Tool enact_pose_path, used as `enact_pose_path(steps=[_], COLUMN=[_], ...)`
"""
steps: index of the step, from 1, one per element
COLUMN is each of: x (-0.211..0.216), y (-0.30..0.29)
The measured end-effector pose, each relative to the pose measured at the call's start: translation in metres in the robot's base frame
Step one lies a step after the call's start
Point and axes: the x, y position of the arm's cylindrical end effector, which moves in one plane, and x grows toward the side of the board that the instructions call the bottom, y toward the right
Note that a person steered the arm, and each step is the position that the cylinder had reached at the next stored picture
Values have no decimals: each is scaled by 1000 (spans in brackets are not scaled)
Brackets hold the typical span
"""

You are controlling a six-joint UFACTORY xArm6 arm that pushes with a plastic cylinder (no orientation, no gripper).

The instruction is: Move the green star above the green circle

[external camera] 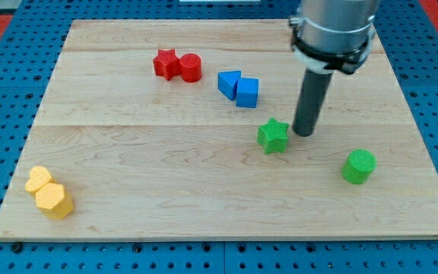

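We come down from the upper right of the frame, our grey wrist housing cut off by the top edge and the dark rod (pixel 311 103) hanging straight and upright below it. My tip (pixel 304 134) rests on the wooden board (pixel 128 175), just to the right of the green star (pixel 273 136) and close against its upper right point; whether it touches we cannot tell. We carry no gripper, so nothing opens or closes, and the rod holds nothing.

The green star sits right of the frame's centre. The green circle (pixel 358 166) lies lower right of it, apart from it, near the board's right edge.

In the upper middle, a red star (pixel 166 63) touches a red cylinder (pixel 191 68) on its right. Further right, two blue blocks (pixel 239 87) stand pressed together. In the lower left corner, two yellow blocks (pixel 48 191) sit against each other.
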Motion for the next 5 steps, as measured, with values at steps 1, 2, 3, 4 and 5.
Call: enact_pose_path(steps=[1,2,3,4,5], x=[0,7,7,26,42], y=[-35,-88,-142,-168,-120])
